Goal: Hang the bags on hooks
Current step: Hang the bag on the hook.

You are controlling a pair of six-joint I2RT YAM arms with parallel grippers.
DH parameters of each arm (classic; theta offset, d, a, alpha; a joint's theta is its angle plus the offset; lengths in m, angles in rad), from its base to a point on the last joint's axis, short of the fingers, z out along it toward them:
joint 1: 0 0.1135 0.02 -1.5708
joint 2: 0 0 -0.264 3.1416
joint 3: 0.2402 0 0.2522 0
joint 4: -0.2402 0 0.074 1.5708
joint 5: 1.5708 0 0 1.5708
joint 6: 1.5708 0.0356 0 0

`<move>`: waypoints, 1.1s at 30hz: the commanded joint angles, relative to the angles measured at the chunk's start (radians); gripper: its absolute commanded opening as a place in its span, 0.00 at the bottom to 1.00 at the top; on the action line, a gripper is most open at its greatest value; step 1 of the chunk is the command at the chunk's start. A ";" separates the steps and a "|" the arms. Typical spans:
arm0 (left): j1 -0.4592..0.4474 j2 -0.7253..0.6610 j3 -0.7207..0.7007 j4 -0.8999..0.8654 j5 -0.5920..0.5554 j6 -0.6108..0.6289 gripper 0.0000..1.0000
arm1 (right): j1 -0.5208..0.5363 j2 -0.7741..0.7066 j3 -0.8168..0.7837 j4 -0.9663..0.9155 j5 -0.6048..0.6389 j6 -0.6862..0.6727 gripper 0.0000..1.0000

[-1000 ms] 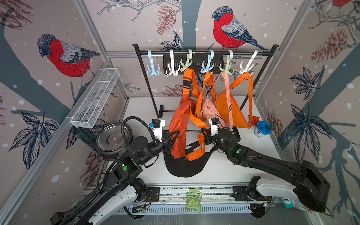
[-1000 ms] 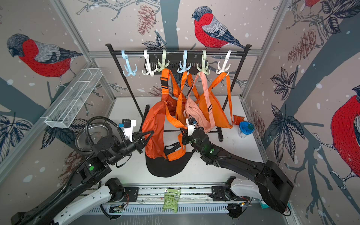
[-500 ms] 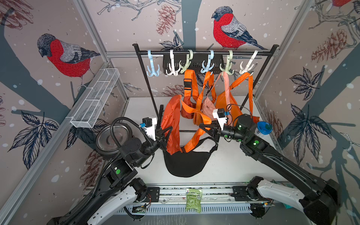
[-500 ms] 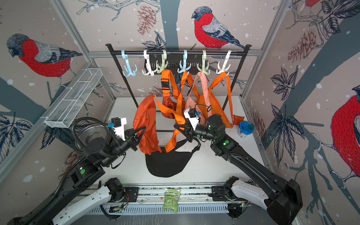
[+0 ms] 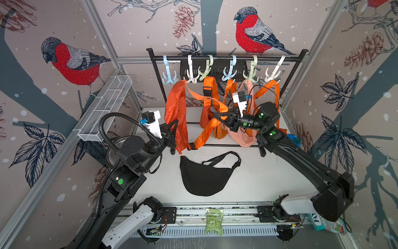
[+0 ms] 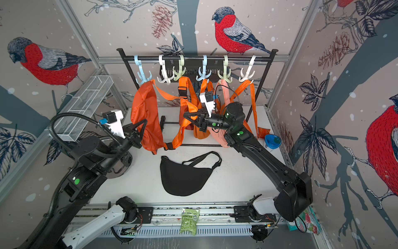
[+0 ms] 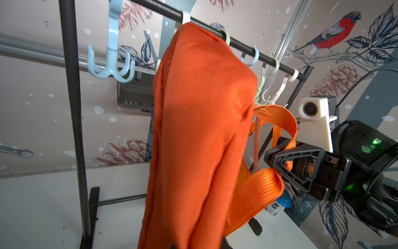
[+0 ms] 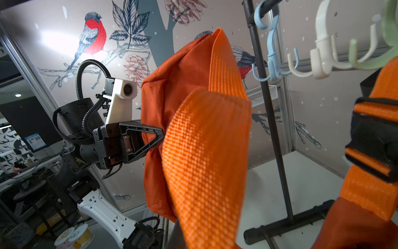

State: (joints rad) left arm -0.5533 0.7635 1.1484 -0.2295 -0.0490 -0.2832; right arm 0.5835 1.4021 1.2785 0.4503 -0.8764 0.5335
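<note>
Figure. Bimanual hanging task, both top views and both wrist views.

The orange bag [image 5: 175,116] is held upright in the air in front of the rack [image 5: 243,57], clear of the table [image 5: 258,172]. Its upper end lies just below and between the light blue hook [image 5: 168,75] and the neighbouring white hook [image 5: 191,74]. Whether the bag touches either hook cannot be told.

The left gripper [image 5: 172,131] is clamped on the lower body of the bag, with fabric bunched between its jaws (clearest in the right wrist view [image 8: 160,134]). The right gripper [image 5: 217,115] is pinched closed on the strap [image 5: 204,134]. From that grip the strap loops up to the top of the bag and down to its lower end; the left wrist view shows the webbing folded through the jaws [image 7: 272,155].

The rack carries 6 hooks. A pink bag [image 5: 243,138] and other orange bags hang from the hooks further right, behind the right arm. A black bag [image 5: 204,179] lies flat on the table, well apart from both grippers.
</note>
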 commanded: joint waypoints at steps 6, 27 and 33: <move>0.188 0.144 0.148 0.021 0.202 -0.001 0.00 | -0.004 0.143 0.147 0.241 0.071 0.239 0.05; 0.228 0.193 0.190 0.073 0.280 -0.045 0.00 | 0.034 0.448 0.458 0.277 0.149 0.385 0.03; 0.228 0.205 0.222 0.053 0.258 -0.041 0.00 | 0.060 0.458 0.498 0.200 0.151 0.322 0.04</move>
State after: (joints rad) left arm -0.3264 0.9623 1.3521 -0.2062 0.2295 -0.3393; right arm 0.6331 1.8545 1.7565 0.6659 -0.7292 0.8982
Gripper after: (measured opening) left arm 0.085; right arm 0.117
